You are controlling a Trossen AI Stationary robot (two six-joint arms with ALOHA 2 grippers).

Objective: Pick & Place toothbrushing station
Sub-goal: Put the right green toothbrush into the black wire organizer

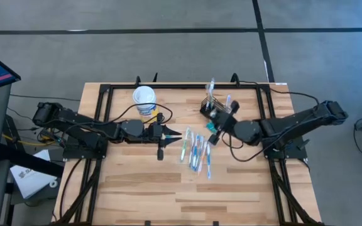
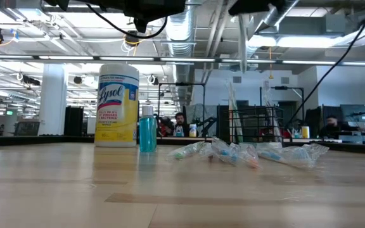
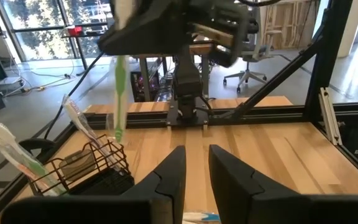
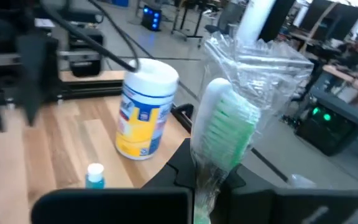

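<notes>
From above, the right gripper (image 1: pixel 213 133) sits just on the near side of the caddy (image 1: pixel 217 108), close enough that its wrist overlaps the caddy's near edge, with a green toothbrush (image 1: pixel 213 129) clamped in its shut fingers; the caddy lies toward the table's far edge from it and already holds a few upright brushes. The left gripper (image 1: pixel 176 134) hangs well to the caddy's left, just left of the far end of the row of wrapped brushes (image 1: pixel 197 150), so the right arm is plainly the nearer one. The low view shows the wrapped brushes (image 2: pixel 246 153) lying on the wood and the caddy (image 2: pixel 253 125) standing behind them, its wires upright. In the left wrist view the left fingers (image 3: pixel 173 174) stand a narrow gap apart with nothing between them; the caddy (image 3: pixel 86 168) lies ahead and off to one side, and the green brush (image 3: pixel 119 99) hangs upright just above it, long axis near vertical. The right wrist view shows the wrapped green brush head (image 4: pixel 225 130) pinched between the right fingers; the caddy is out of that view.
</notes>
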